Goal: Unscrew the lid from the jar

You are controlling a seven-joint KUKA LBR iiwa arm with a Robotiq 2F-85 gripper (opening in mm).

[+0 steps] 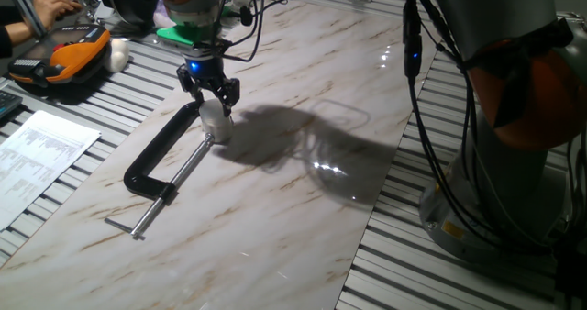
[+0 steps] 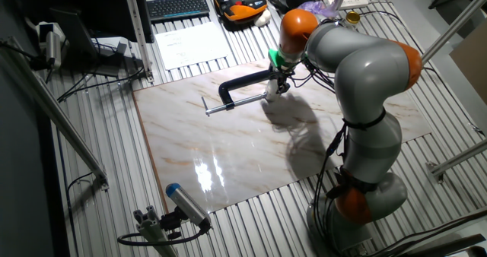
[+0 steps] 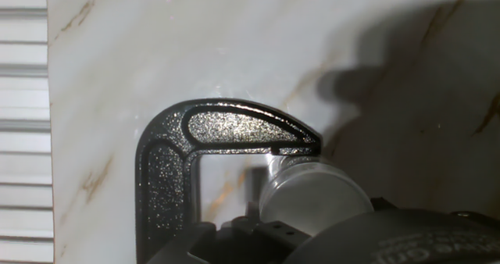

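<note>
Hand view: lid (image 3: 312, 198) atop jar (image 1: 216, 124) within black C-clamp (image 3: 195, 151), pincer (image 1: 212, 99) seemingly closed around lid.

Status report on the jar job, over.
End effector down over the lid, closure unclear. Jar sits in the black C-clamp on the marble board. Nothing else close by.

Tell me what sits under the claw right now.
Under the claw sits the small white jar, held in the black C-clamp on the marble table. The lid shows in the hand view; the claw covers the seam between lid and jar.
</note>
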